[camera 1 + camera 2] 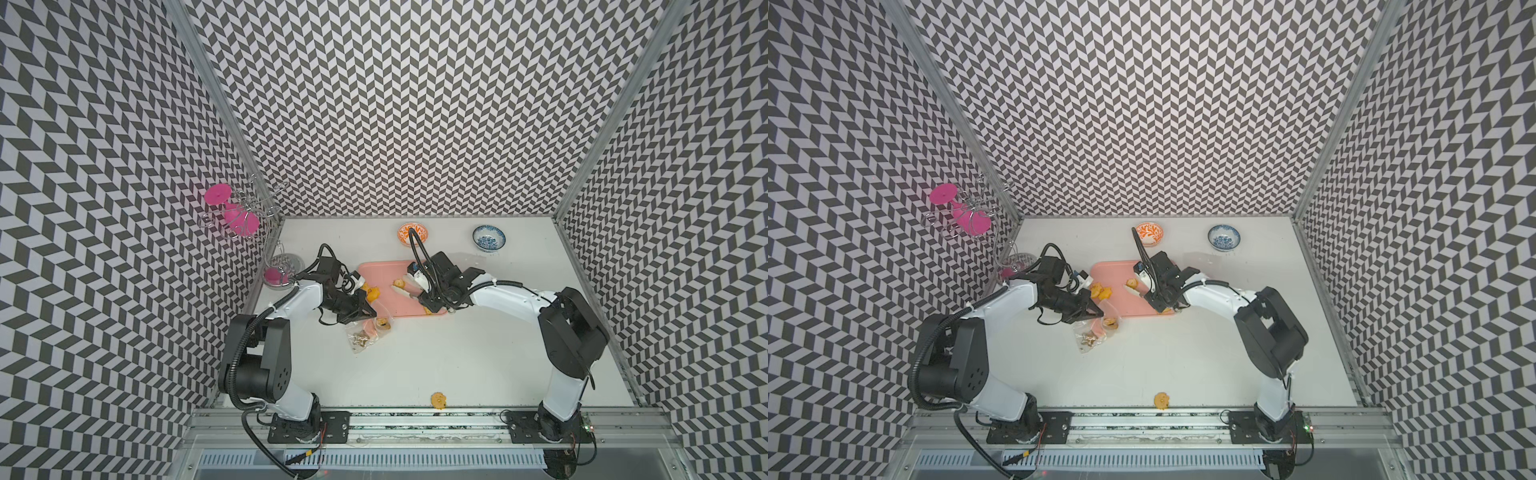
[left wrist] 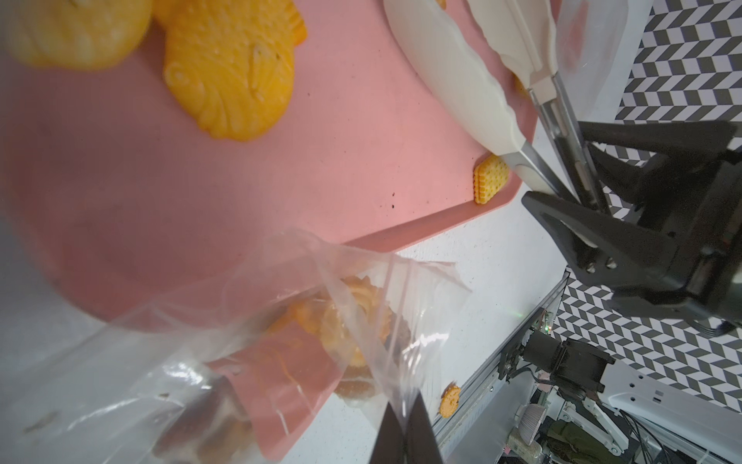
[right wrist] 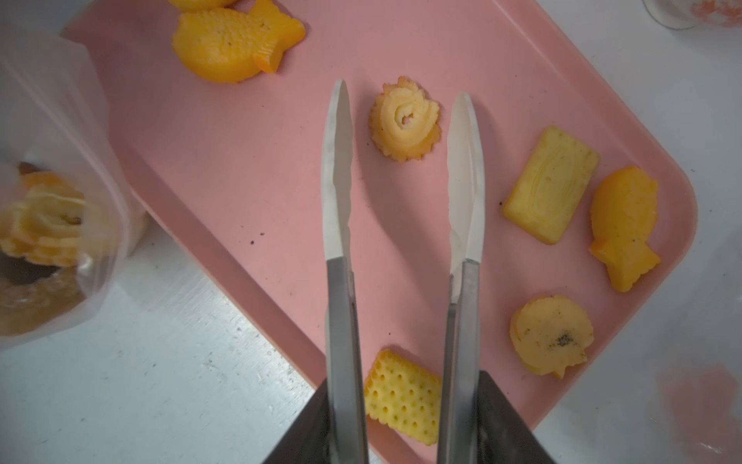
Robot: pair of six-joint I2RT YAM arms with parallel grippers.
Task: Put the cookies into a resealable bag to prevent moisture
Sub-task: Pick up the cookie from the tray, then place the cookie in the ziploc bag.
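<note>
Tongs sit right up against the lens in the right wrist view, and the right gripper has its jaws clamped on the two steel arms. White blades stand apart, either side of a rosette near the middle of the pink tray, not closed on it. More cookies lie loose on the tray: a rectangle, a fish and a round one grouped by a rounded corner, a dotted square between the tong arms by the tray's edge, a second fish across the tray from them. Off that edge, on the table, the clear bag gapes, several cookies inside.

Over to the left wrist view: the left gripper is pinched tight on the bag's film near the mouth, holding it up at the tray's edge. Yellow biscuits and something darker show through the plastic.

Both top views now: tray lies left of the table's centre, bag just off its front edge by the left corner, rosette near the tray's middle with the blades around it. One stray cookie lies alone at the table's front edge. Orange bowl and blue bowl stand along the back edge; a rack hung with pink glasses fills the back-left corner.
</note>
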